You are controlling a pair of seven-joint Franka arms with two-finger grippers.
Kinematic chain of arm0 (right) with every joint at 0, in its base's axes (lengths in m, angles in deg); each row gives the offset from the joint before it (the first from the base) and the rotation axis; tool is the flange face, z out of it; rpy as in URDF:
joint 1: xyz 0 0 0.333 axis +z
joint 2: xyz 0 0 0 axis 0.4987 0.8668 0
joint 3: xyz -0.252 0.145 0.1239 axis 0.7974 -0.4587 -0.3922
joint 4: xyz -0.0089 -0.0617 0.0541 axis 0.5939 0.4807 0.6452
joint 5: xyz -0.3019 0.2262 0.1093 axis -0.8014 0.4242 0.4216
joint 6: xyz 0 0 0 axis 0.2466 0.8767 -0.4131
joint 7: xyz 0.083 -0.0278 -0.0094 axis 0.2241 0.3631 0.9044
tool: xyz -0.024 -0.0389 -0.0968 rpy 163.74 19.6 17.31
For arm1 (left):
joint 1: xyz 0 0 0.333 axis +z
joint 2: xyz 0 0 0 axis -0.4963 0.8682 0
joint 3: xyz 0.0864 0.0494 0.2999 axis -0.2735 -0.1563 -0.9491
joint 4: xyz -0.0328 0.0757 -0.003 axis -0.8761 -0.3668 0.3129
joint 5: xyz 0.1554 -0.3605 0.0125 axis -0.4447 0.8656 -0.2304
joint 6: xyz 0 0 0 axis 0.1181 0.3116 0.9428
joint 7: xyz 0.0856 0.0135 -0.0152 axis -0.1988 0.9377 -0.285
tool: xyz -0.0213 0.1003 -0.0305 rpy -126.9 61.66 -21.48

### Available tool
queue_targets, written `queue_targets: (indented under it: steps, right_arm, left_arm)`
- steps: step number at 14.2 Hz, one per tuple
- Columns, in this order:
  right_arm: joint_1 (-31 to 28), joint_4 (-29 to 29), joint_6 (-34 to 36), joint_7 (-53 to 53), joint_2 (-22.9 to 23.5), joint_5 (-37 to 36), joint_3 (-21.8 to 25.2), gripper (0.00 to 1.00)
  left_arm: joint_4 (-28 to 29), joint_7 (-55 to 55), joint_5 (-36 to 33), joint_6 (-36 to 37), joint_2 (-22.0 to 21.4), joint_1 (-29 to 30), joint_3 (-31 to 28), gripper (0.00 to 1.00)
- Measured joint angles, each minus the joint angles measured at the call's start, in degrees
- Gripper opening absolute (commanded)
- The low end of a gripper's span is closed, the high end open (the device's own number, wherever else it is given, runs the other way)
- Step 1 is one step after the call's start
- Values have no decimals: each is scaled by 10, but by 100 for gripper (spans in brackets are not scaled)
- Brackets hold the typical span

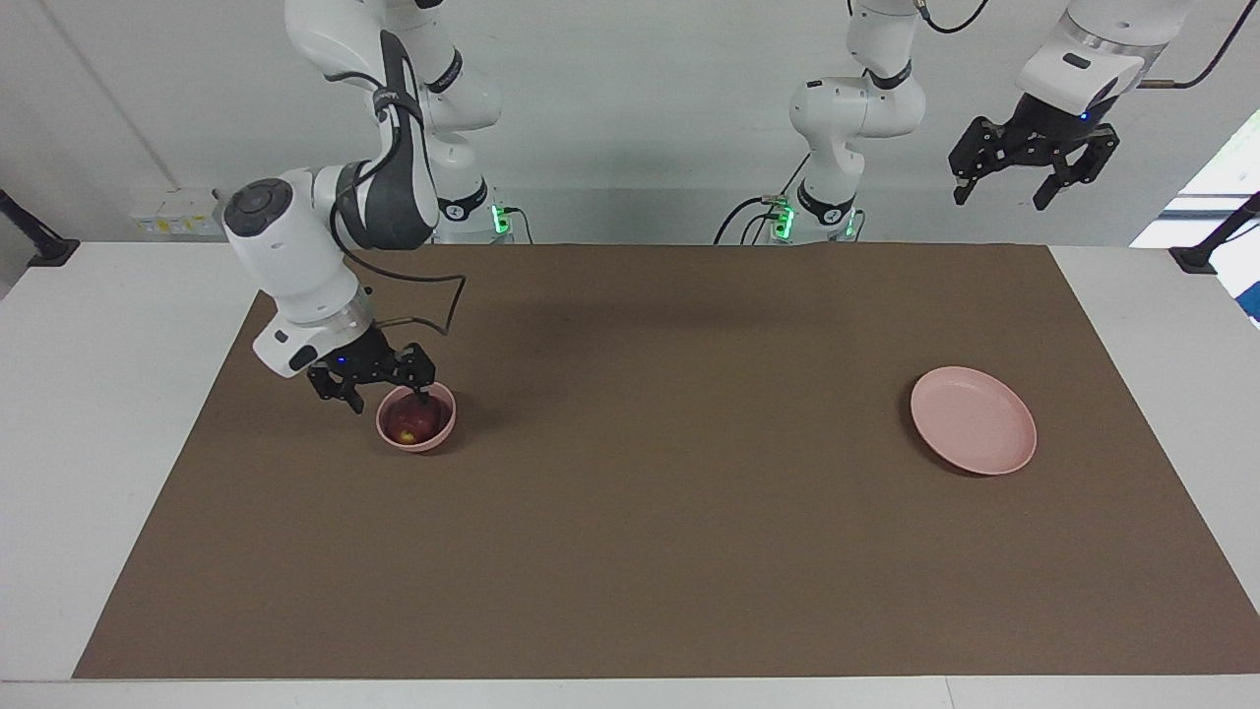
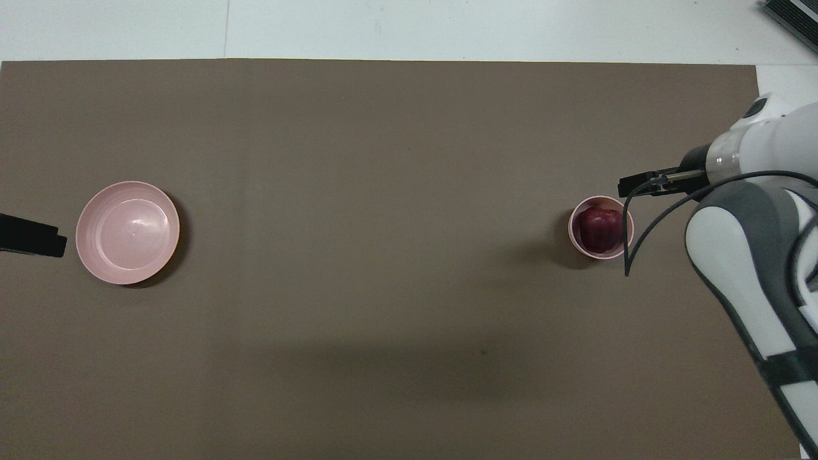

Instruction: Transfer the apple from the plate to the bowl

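Note:
The dark red apple [image 1: 411, 422] [image 2: 599, 229] lies inside the small deep pink bowl [image 1: 439, 437] [image 2: 578, 243] toward the right arm's end of the table. My right gripper [image 1: 389, 399] hangs open well above the bowl's rim, holding nothing and apart from the apple. The wide pink plate [image 1: 973, 419] [image 2: 128, 232] sits bare toward the left arm's end. My left gripper [image 1: 1004, 197] waits open, high in the air near its base, with nothing between its fingers; only a dark tip of it [image 2: 32, 236] shows in the overhead view.
A brown mat [image 1: 650, 551] covers most of the white table [image 1: 98, 394]. A loose black cable [image 1: 433, 305] hangs from the right arm's wrist above the bowl.

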State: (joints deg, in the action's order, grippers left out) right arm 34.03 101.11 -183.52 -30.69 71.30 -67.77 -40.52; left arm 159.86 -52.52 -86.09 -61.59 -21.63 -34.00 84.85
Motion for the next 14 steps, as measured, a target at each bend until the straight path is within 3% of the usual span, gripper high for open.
queue_targets:
  steps: [6, 11, 14]
  right_arm:
    - [1, -50, 129, -60, -79, -13, -2, 100]
    - [0, -134, 238, -70, -85, -17, 0, 100]
    - [0, -140, 271, -70, -91, -23, 1, 100]
  left_arm:
    - [0, 0, 1, 0, 0, 0, 0, 100]
    - [2, 0, 9, -3, 0, 2, -2, 100]
    - [2, 4, 33, -5, 0, 16, -7, 100]
